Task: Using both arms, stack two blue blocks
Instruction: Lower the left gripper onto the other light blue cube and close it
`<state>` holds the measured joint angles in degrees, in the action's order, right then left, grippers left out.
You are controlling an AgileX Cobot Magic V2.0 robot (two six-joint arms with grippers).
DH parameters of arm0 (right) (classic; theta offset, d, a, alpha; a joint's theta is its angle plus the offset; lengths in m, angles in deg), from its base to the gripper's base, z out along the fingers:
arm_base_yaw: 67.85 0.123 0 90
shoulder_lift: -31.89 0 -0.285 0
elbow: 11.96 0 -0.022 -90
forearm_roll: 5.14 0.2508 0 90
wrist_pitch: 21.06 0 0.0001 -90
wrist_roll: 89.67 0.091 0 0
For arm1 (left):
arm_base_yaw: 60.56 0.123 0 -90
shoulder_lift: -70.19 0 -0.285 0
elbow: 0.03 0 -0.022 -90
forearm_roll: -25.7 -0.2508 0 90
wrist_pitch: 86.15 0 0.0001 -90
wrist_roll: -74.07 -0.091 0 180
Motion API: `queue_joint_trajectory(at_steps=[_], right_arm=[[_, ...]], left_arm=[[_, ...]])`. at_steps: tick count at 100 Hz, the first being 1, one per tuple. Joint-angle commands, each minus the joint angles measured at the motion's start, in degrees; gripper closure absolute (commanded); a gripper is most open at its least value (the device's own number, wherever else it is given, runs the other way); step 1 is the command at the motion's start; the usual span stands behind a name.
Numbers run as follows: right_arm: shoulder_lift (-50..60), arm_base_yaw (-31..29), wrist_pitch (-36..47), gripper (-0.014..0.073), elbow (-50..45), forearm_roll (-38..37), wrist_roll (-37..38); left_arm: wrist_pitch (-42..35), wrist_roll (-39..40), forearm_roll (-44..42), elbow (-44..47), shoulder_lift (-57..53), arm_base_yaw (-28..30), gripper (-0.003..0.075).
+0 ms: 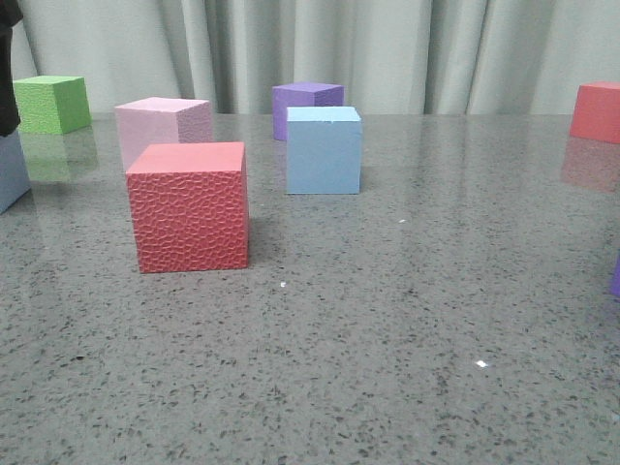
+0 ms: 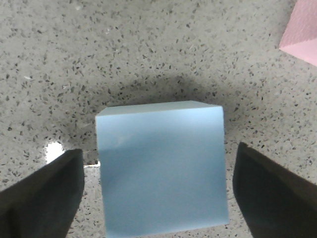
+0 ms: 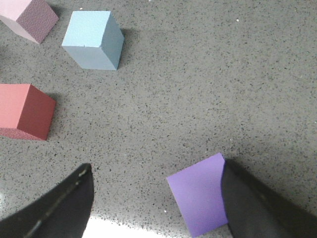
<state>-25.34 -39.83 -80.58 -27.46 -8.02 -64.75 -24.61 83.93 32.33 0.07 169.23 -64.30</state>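
One pale blue block (image 1: 324, 150) stands mid-table behind the textured red cube; the right wrist view shows this blue block (image 3: 94, 39) far ahead of the fingers. The other blue block (image 2: 161, 171) rests on the table between the fingers of my left gripper (image 2: 158, 158), which is open with a gap on each side. In the front view only a slice of that block (image 1: 8, 170) shows at the left edge, under a dark part of my left arm (image 1: 8, 87). My right gripper (image 3: 156, 166) is open over bare table, a purple cube (image 3: 200, 193) beside one finger.
A textured red cube (image 1: 188, 206) stands front left with a pink cube (image 1: 163, 126) behind it. A green cube (image 1: 51, 104) sits far left, a second purple cube (image 1: 307, 102) behind the blue block, a red cube (image 1: 597, 111) far right. A curtain hangs behind the table.
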Motion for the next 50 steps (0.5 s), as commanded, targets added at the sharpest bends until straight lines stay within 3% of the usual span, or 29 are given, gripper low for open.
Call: queue_joint_trajectory(at_steps=[1,50], right_arm=[[0.58,-0.1,3.77,0.0058,1.29,-1.03,-0.53],[0.58,-0.1,3.77,0.0058,1.29,-1.03,-0.53]], left_arm=[[-0.7,0.07,0.42,-1.91,-1.35,0.05,0.0134],[-0.11,0.07,0.42,-1.91,0.12,0.05,0.0145]])
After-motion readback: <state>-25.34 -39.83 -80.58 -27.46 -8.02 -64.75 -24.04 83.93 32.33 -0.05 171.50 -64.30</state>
